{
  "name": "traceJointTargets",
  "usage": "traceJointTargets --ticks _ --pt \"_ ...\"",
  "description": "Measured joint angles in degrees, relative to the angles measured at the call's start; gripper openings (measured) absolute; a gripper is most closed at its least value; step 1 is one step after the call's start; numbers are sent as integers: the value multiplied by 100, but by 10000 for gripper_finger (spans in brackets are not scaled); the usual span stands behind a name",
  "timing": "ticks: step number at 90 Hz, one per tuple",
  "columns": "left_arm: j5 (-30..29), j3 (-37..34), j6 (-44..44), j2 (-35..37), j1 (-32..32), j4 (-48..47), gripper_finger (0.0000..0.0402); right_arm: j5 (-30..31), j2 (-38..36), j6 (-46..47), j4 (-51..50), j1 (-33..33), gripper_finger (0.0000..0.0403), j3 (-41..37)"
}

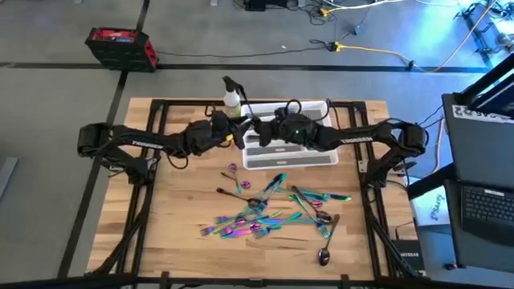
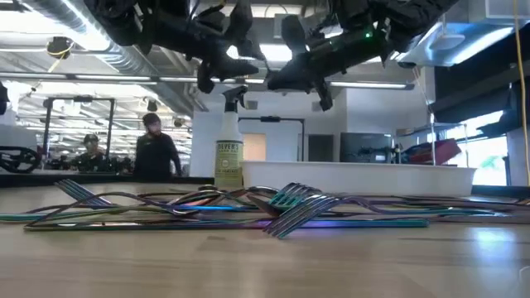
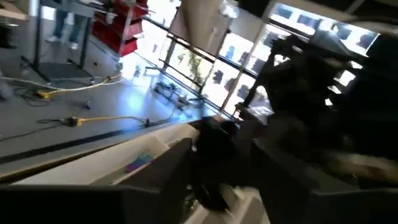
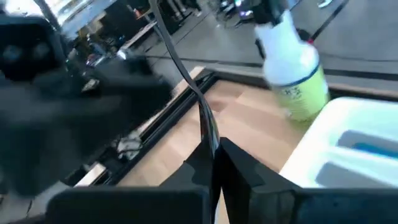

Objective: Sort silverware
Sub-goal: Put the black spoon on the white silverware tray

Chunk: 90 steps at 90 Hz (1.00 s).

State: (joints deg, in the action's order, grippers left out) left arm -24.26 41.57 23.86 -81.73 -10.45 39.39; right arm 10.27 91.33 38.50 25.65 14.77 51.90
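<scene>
Where the right gripper (image 4: 212, 163) pinches, a utensil (image 4: 186, 74)

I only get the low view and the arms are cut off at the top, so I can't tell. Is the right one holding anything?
Observer: Yes. Its wrist view shows the right gripper with fingers shut on a slim piece of silverware that sticks out past them.
Operator: Where is it over the table?
Observer: From above, it hangs over the end of the white tray nearest the spray bottle, facing the left gripper.
Operator: Is anything in the tray?
Observer: The right wrist view shows a teal piece lying in one compartment.
</scene>
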Motion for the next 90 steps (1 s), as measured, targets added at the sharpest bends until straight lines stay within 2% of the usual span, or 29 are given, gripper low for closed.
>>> traceJointTargets --ticks 17,27,35,47,60,74,90 --pt "133 4 -221 169 -5 -241 217 -107 -20 -131 -405 171 0 1" --pt "348 4 -551 308 -2 -512 227 -301 -112 -376 -741 344 0 2" --pt "700 10 -823 415 -39 -857 226 -414 -272 -775 -1372 530 0 2" --pt "1145 10 -1106 472 -92 -1406 222 -866 -574 -1639 -2423 921 0 2" --pt "1679 10 -1823 474 -86 -1823 221 -1906 -944 -2607 -3385 1401 0 39" --pt "2281 10 -2630 472 -65 -2590 221 -2930 -969 -3958 -5264 1771 0 492" --pt "2380 10 -3181 474 101 -3138 221 -2631 -718 -5582 -6626 1877 0 1155"
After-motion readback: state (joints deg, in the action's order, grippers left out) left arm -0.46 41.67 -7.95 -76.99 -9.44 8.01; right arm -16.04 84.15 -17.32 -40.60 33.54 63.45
